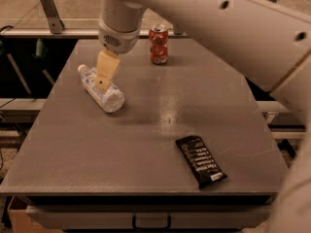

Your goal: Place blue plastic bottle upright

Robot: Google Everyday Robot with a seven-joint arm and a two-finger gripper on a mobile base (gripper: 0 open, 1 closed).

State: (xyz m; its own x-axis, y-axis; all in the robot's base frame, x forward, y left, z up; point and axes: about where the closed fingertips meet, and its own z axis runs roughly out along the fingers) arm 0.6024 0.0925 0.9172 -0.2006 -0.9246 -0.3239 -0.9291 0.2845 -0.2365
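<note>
- My claw (103, 83): hanging low; spread or pinching, I cannot tell.
- 1 blue plastic bottle (112, 99): lying flat, directly beneath it.
- 1 red can (158, 44): upright, well apart.

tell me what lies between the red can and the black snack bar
Nothing: the camera view shows only bare tabletop between red can and black snack bar. The pincer is over the lying blue plastic bottle.
</note>
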